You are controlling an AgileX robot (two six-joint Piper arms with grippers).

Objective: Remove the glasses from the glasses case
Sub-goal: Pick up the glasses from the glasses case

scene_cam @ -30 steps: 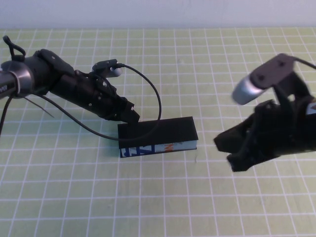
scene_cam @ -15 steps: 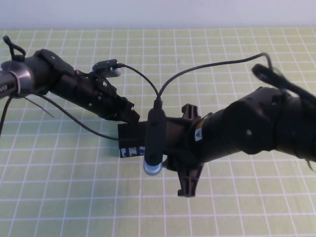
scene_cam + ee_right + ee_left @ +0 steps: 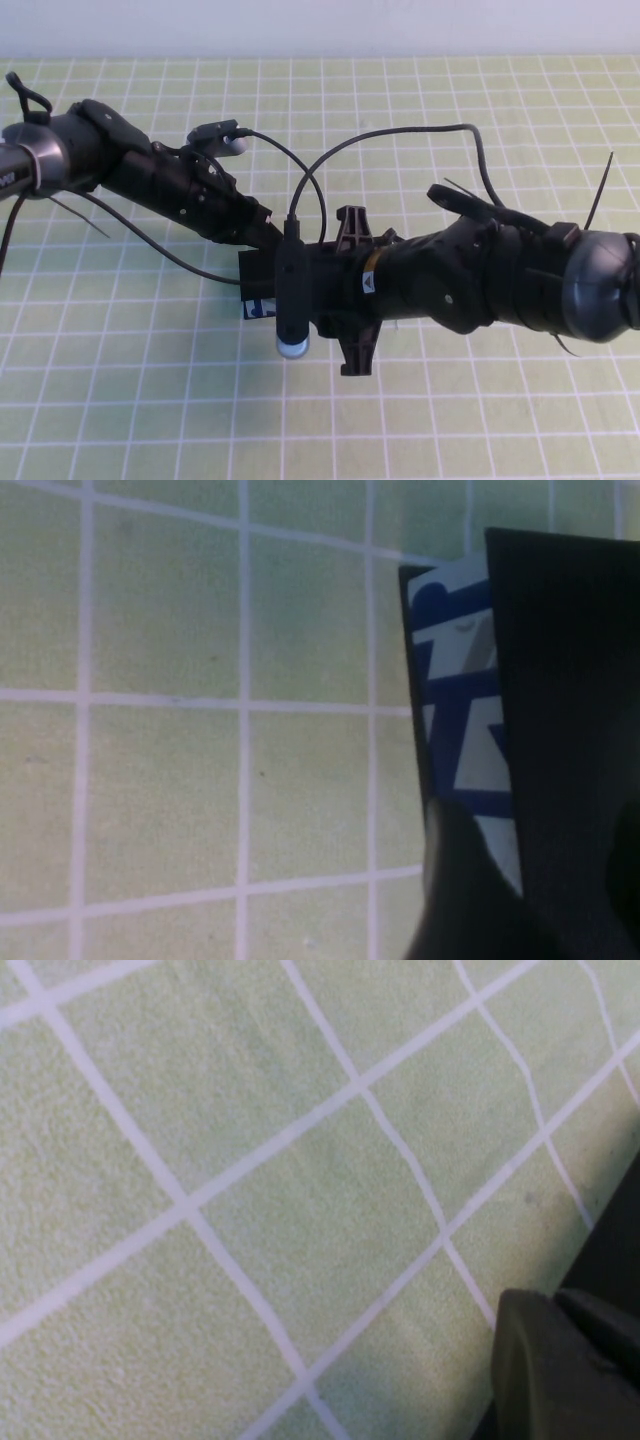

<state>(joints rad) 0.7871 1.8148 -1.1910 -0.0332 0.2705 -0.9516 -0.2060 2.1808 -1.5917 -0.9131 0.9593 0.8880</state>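
The glasses case (image 3: 260, 300) lies on the green grid mat, its flat black lid up; only its left end shows in the high view. The glasses are hidden. My left gripper (image 3: 264, 234) rests shut against the case's back left corner; in the left wrist view (image 3: 565, 1365) its dark tips sit just above the mat. My right gripper (image 3: 345, 290) hangs low over the middle of the case, open, jaws astride it front to back. In the right wrist view, one finger (image 3: 460, 890) lies against the case's blue-printed front side (image 3: 465, 690), beside the black lid (image 3: 570, 680).
The green grid mat (image 3: 150, 400) spreads all round the case. Black cables (image 3: 400, 140) loop from both arms above the case. The right arm's wrist camera (image 3: 292, 300) hangs over the case's front. A pale wall runs along the far edge.
My right arm has swung in from the right, turned over, and now sits over the case, a little further left and lower than half a second ago. The left arm and case have not moved.
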